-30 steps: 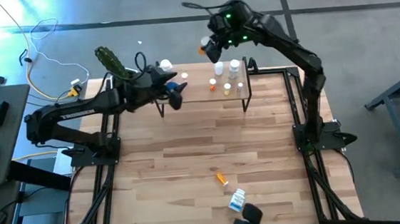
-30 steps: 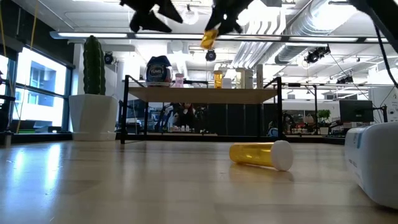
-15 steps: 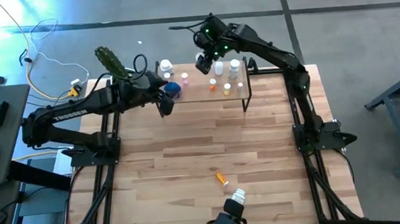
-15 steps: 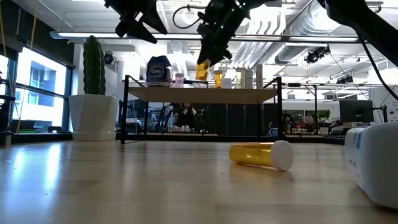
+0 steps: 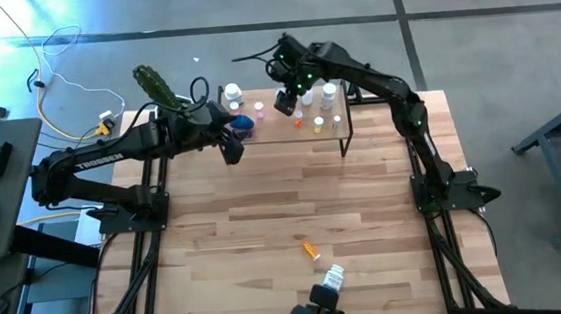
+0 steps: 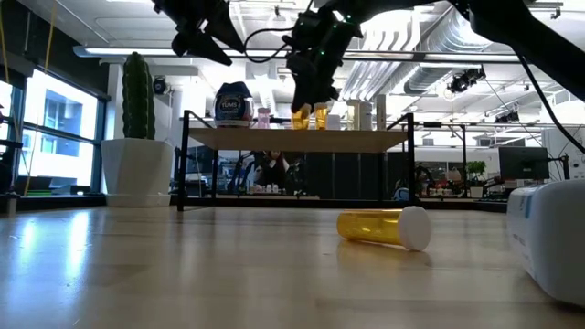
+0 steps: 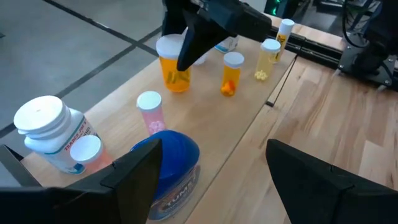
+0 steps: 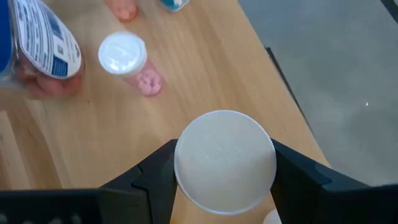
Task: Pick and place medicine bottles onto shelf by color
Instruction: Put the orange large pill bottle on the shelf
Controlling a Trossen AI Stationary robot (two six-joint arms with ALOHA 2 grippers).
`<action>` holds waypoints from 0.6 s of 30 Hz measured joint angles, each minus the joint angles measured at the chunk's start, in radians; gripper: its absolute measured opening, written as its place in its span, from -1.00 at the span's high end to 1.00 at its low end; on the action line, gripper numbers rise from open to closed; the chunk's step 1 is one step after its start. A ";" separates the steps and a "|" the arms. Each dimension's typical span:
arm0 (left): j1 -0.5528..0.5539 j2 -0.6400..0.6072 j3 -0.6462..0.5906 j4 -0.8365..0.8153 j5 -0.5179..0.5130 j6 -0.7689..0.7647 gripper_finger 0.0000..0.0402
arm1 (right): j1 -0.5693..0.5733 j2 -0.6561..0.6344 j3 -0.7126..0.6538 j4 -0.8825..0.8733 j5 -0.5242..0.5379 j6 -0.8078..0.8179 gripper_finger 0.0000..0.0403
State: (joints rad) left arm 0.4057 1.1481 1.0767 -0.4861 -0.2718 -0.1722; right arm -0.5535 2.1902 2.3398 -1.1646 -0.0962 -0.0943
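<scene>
- The right tool (image 5: 284, 102) has dropped from above the shelf's far edge down to the shelf (image 5: 334, 133) top, its fingers clamped on an orange white-capped bottle (image 7: 174, 65) whose base now meets the plank, seen in the low view.
- In the right wrist view the held bottle's white cap (image 8: 224, 160) sits between the two dark fingers (image 8: 149, 180).
- The left tool (image 5: 231, 144) has pulled back from the shelf's 9 o'clock end and hangs just beside it, fingers spread apart and empty.
- On the shelf, toward 9 o'clock, stand a blue bottle (image 7: 168, 168), a pink vial (image 7: 151, 111) and a white bottle (image 7: 48, 130); toward 3 o'clock, more small bottles.
- One orange bottle (image 6: 382, 226) lies on its side on the desk (image 5: 266, 228) toward 6 o'clock, a white bottle (image 5: 331, 277) near it.
</scene>
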 joint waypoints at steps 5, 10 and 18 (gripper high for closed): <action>0.000 0.000 0.000 0.000 0.000 0.000 -0.38 | 0.005 0.000 0.000 -0.026 0.006 -0.001 0.02; 0.000 0.000 0.000 0.000 0.000 0.000 -0.38 | 0.011 0.014 0.000 -0.039 0.010 -0.001 0.02; 0.000 0.000 0.000 -0.013 0.000 0.000 -0.38 | 0.011 0.016 0.000 -0.038 0.014 0.006 0.01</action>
State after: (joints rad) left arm 0.4057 1.1481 1.0767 -0.4993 -0.2718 -0.1719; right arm -0.5423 2.2059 2.3398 -1.2029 -0.0826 -0.0879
